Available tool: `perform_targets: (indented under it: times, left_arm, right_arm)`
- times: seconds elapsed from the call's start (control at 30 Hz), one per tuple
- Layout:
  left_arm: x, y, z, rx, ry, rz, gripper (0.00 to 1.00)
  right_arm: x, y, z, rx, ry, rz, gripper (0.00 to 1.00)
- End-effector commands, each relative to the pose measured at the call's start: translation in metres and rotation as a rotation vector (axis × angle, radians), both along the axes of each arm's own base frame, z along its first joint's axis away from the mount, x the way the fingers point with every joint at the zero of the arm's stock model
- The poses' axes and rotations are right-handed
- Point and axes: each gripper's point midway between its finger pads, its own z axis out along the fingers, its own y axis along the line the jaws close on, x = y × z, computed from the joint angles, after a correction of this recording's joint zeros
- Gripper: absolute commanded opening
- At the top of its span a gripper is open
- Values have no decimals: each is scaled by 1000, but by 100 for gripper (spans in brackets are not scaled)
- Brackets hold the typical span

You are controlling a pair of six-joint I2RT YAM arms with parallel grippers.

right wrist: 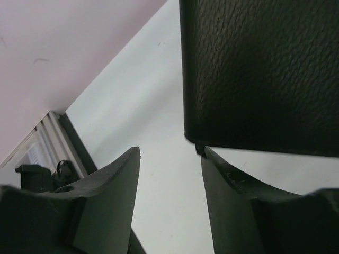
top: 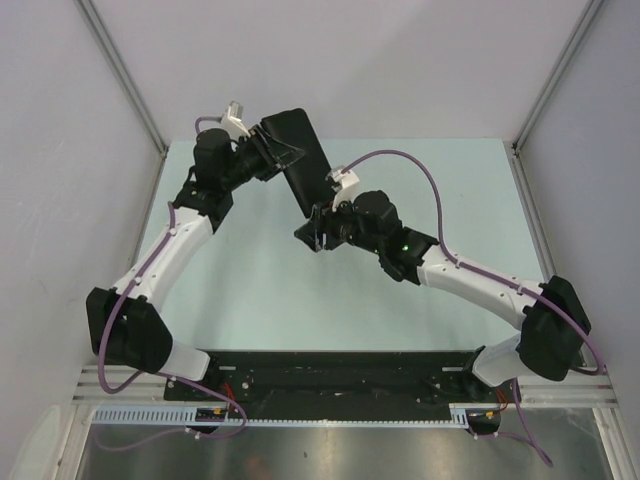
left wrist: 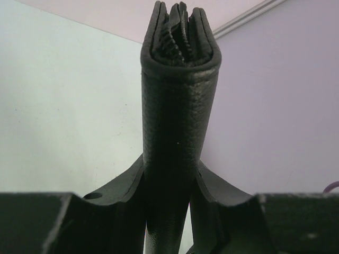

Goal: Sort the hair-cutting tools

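The flat black fabric case is held tilted above the far middle of the table. My left gripper is shut on its edge; in the left wrist view the case stands edge-on between my fingers. Ridged black edges show in its far open end, and I cannot tell what they are. My right gripper is open and empty just below the case's near corner, which shows in the right wrist view above my right fingertip. No scissors or combs are in view.
The pale green table is bounded by grey walls at left, right and back. A black rail runs along the near edge between the arm bases.
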Motion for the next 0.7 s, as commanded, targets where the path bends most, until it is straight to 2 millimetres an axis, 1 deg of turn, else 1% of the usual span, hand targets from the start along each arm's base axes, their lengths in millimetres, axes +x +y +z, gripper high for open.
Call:
perform_targets:
  times: [0.0, 0.03, 0.17, 0.27, 0.3, 0.37, 0.4, 0.47, 0.5, 0.57, 0.67]
  left_arm:
    - [-14, 5, 71, -89, -166, 41, 36]
    - [-14, 6, 72, -91, -165, 49, 36]
    - [-13, 7, 68, -93, -150, 57, 36]
    - [-13, 7, 63, -91, -139, 54, 36]
    - [-13, 6, 62, -87, -140, 51, 36]
    - [-14, 7, 61, -86, -141, 52, 35]
    - [-13, 7, 59, -81, -140, 57, 34]
    - [-13, 8, 58, -77, -139, 61, 34]
    - [-12, 9, 58, -71, -145, 65, 34]
    - [-10, 11, 59, -64, -153, 78, 33]
    - [-3, 17, 56, -27, -174, 116, 32]
  right_arm:
    - [29, 1, 38, 18, -136, -93, 52]
    - [30, 0, 33, 1, -130, -102, 52]
    - [34, 1, 32, -9, -131, -108, 49]
    - [35, 2, 34, -7, -134, -108, 41]
    - [40, -1, 34, -11, -139, -134, 35]
    - [41, -1, 34, -12, -140, -139, 28]
    - [41, -2, 35, -12, -142, -139, 17]
    - [41, -2, 35, -16, -143, -133, 8]
    - [41, -3, 34, -21, -142, -129, 0]
    - [40, -4, 30, -34, -132, -125, 0]
    - [37, -5, 13, -72, -83, -95, 0]
